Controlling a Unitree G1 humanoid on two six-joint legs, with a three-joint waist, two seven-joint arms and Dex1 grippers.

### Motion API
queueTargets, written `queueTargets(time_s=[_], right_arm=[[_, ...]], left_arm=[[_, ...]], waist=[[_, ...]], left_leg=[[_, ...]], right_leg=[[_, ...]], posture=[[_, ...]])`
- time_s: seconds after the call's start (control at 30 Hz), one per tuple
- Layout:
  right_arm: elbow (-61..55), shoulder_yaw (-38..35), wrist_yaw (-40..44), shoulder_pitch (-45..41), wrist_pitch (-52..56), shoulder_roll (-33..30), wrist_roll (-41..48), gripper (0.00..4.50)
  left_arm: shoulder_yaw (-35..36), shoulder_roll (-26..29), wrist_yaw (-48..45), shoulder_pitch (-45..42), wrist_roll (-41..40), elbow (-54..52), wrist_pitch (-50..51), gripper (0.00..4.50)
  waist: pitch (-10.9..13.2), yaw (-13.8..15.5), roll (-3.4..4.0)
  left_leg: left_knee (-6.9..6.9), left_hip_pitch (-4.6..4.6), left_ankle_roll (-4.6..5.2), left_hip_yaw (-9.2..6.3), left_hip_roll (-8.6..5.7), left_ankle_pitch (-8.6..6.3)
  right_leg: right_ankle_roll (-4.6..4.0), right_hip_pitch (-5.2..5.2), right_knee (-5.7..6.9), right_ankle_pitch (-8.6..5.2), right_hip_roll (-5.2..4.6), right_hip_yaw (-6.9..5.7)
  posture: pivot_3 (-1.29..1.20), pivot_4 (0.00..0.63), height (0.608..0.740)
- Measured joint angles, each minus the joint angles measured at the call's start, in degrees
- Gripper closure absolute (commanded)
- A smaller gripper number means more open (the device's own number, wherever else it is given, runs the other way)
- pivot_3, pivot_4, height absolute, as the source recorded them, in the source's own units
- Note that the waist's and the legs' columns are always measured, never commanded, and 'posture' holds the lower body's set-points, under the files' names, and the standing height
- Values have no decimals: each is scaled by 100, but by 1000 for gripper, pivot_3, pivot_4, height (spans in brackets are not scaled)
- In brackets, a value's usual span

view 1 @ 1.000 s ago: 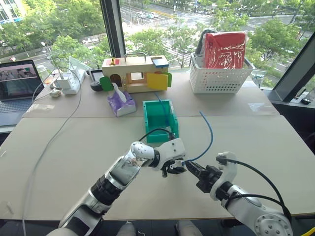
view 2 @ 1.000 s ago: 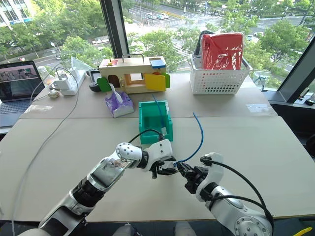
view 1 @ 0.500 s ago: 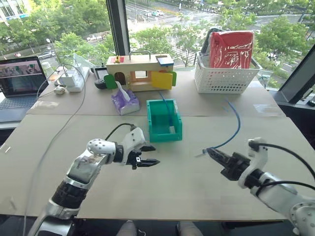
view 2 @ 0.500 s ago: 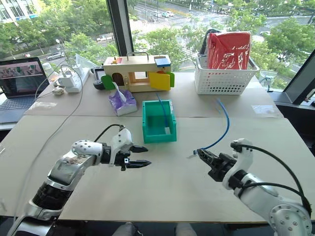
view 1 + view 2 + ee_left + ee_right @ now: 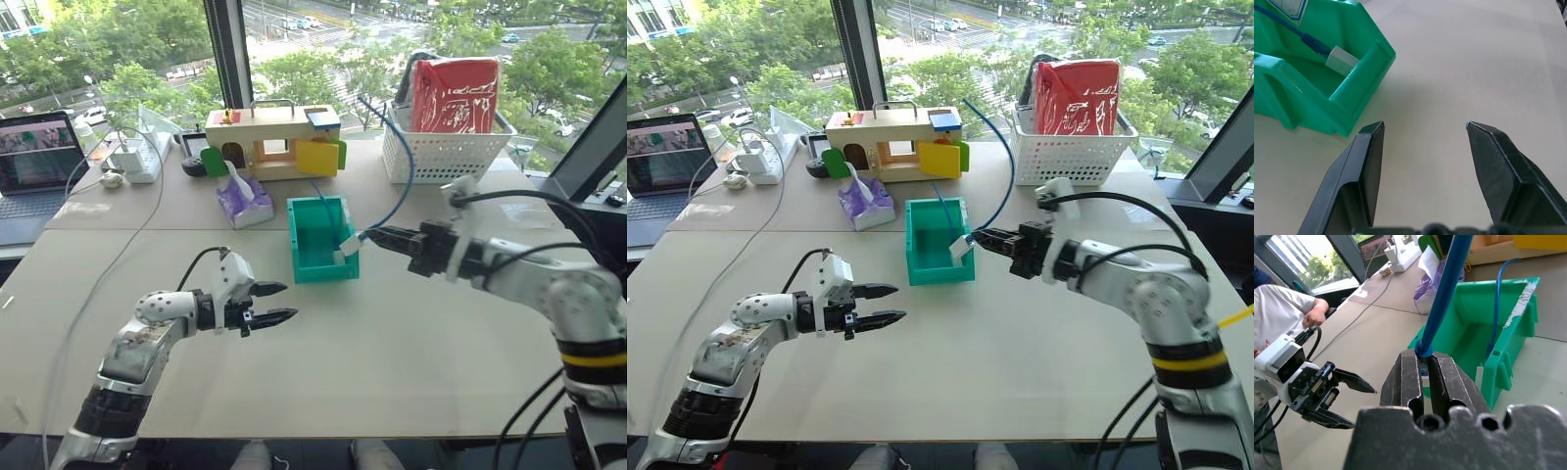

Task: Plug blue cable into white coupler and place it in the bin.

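My right gripper (image 5: 367, 235) is shut on the blue cable (image 5: 397, 186) close to its end, and the cable arcs up and back from the fingers. The white coupler (image 5: 350, 245) shows just beyond the fingertips, at the front right corner of the teal bin (image 5: 294, 240). In the right wrist view the fingers (image 5: 1442, 377) clamp the blue cable (image 5: 1447, 289) with the bin (image 5: 1518, 340) right behind. Another blue cable with a white block (image 5: 1342, 59) lies inside the bin (image 5: 1359, 83). My left gripper (image 5: 291, 301) hovers open and empty over the table, front left of the bin.
Behind the bin stand a wooden toy box (image 5: 269, 142), a purple tissue pack (image 5: 245, 206) and a white basket (image 5: 441, 157) holding a red bag. A laptop (image 5: 34, 166) and a power strip (image 5: 132, 162) with a grey wire sit far left. A person's arm (image 5: 1283, 316) shows.
The two grippers were together at the cable end. My left gripper has drawn away to the left, empty. My right gripper has risen and carried the cable end up to the bin.
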Motion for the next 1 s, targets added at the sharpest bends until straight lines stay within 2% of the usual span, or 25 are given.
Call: queueTargets(time_s=[0.1, 0.2, 0.27, 0.4, 0.53, 0.63, 0.77, 0.87, 0.93, 1.0], right_arm=[[1200, 1162, 1068, -989, -803, 389, -1795, 4500], [2202, 1376, 1668, -1328, -1228, 968, -2525, 4500], [2792, 1408, 2046, -1505, -1473, 1292, -2915, 3763], [3252, 1406, 2540, -1688, -1791, 1425, -3523, 2484], [3465, 1129, 2677, -1749, -1923, 1577, -3807, 1073], [3394, 656, 2636, -1759, -1859, 1607, -3829, 52], [2686, -110, 2462, -1729, -1315, 1487, -3495, 52], [1659, -890, 2374, -1375, -713, 1168, -2922, 52], [767, -1448, 2340, -620, -823, 873, -2753, 52], [364, -1789, 2181, 10, -1068, 810, -2813, 52]], left_arm=[[-44, -81, 238, 53, -7, -199, 145, 1626], [-71, -59, 371, 163, -4, -342, 232, 1626], [-74, -46, 465, 223, 4, -364, 240, 1590], [-75, 61, 596, 230, 23, -365, 242, 1590], [-89, 66, 639, 203, 21, -365, 241, 1590], [-108, 65, 663, 89, 22, -360, 236, 1590], [-108, 44, 740, -54, 22, -325, 213, 1590], [-18, -12, 803, -126, -1, -162, 130, 1590], [141, -135, 972, -248, 1, 70, 71, 1590], [304, -231, 1166, -317, 5, 213, -46, 1590]], waist=[[4, -20, 1], [5, -12, 2], [13, 9, 4], [17, 17, 6], [19, -11, 7], [21, -14, 7], [27, -4, 9], [28, 31, 8], [28, 73, 7], [28, 82, 6]], left_leg=[[-2, 4, 0, -1, 3, 0], [-4, 0, 0, -1, 4, 0], [-4, -6, 0, -4, 3, 0], [-4, -5, -1, -7, 2, 0], [-4, 1, -1, -7, 2, 0], [-4, 3, -1, -7, 2, 0], [-4, -1, -1, -9, 2, 0], [-6, -4, -1, -13, 2, 0], [-6, -4, 0, -14, 1, 0], [-5, -3, -1, -12, 0, 0]], right_leg=[[0, -3, 4, 0, 2, -6], [-1, -4, 3, 1, 3, -6], [-3, -5, 4, 3, 0, -10], [-5, -7, 5, 4, -1, -13], [-7, -6, 14, 5, 0, -13], [-8, -6, 16, 5, 0, -13], [-8, -7, 15, 5, 0, -14], [-7, -4, 12, 5, 0, -19], [-7, 2, 5, 5, -1, -21], [-6, 2, 6, 5, -1, -17]], posture=[[0, 150, 740], [0, 150, 740], [0, 150, 740], [0, 150, 740], [0, 150, 740], [0, 150, 740], [0, 150, 740], [0, 150, 740], [0, 150, 740], [0, 150, 740]])
